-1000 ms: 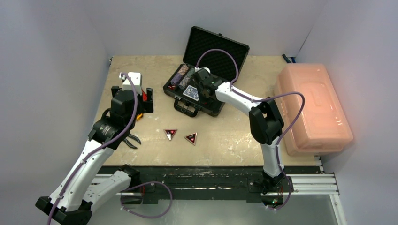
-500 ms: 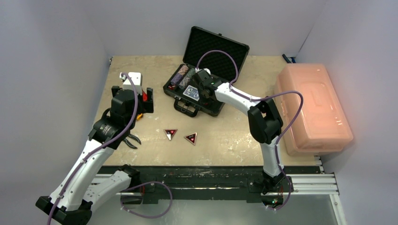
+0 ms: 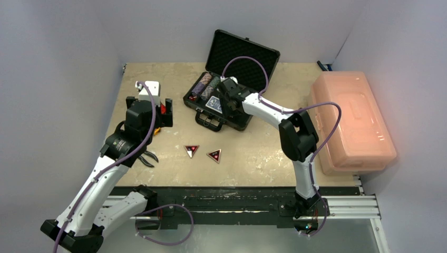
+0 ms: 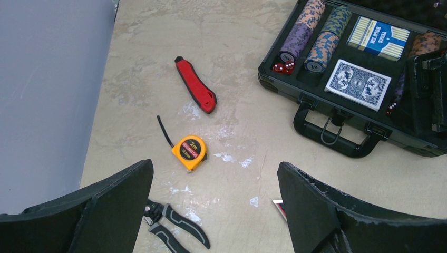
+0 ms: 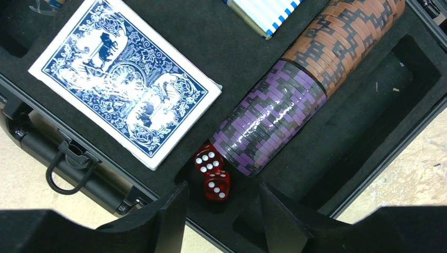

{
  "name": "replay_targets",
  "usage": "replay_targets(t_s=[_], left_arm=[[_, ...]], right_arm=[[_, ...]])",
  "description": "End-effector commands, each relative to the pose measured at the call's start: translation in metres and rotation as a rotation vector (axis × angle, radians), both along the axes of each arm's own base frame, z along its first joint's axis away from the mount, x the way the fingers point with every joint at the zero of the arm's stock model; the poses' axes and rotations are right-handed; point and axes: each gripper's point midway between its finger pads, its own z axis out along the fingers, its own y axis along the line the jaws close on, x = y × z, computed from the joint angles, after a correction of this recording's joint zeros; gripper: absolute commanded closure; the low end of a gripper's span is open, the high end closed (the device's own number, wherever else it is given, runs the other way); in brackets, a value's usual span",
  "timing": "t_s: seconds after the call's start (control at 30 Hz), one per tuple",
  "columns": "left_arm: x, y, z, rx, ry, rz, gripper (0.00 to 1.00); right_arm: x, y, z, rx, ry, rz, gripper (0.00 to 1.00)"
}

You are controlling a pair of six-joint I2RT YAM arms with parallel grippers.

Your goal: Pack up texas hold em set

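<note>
The black briefcase (image 3: 241, 122) lies open at the back middle, lid (image 3: 243, 52) up. In the right wrist view its foam holds a blue card deck (image 5: 126, 79), purple chips (image 5: 269, 124), brown chips (image 5: 342, 37) and two red dice (image 5: 213, 174). My right gripper (image 5: 221, 211) is open and empty, just above the dice; in the top view it (image 3: 226, 103) hangs over the case. Two triangular buttons (image 3: 191, 150) (image 3: 214, 155) lie on the table in front. My left gripper (image 4: 216, 211) is open and empty above the table, left of the case (image 4: 337, 132).
A red-handled tool (image 4: 195, 92), a yellow tape measure (image 4: 190, 153) and black pliers (image 4: 174, 226) lie on the left under my left gripper. A large pink bin (image 3: 350, 121) stands at the right edge. Walls close in the left, back and right.
My right gripper has shifted very slightly over the case. The left arm and the loose things have not moved.
</note>
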Motion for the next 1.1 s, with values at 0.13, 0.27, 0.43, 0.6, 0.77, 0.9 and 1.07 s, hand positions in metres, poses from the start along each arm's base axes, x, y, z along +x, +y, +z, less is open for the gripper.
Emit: replay_targets(t_s=[0.13,0.27,0.43,0.6,0.77,0.9,1.07], left_arm=[[0.006,-0.001,0.007,0.004,-0.032,0.002,0.12],[0.007,-0.001,0.005,0.007,-0.024,0.003,0.12],[0.008,-0.001,0.003,0.013,-0.018,0.004,0.12],[0.009,0.001,0.001,0.025,-0.013,0.015,0.12],[0.011,0.003,-0.001,0.040,-0.006,0.024,0.12],[0.012,0.003,-0.006,0.052,0.008,0.029,0.12],[0.011,-0.001,-0.012,0.037,0.041,0.019,0.12]], right_arm=[[-0.009,-0.012,0.024,0.014,-0.048,-0.001,0.40],[-0.019,-0.016,0.017,0.014,-0.042,0.026,0.37],[-0.032,-0.015,0.010,0.037,-0.020,0.103,0.34],[-0.041,-0.015,0.003,0.036,-0.005,0.167,0.31],[-0.046,-0.020,-0.010,0.003,0.011,0.222,0.31],[-0.050,-0.021,-0.016,-0.006,0.034,0.245,0.42],[-0.062,-0.021,-0.022,0.011,0.081,0.264,0.63]])
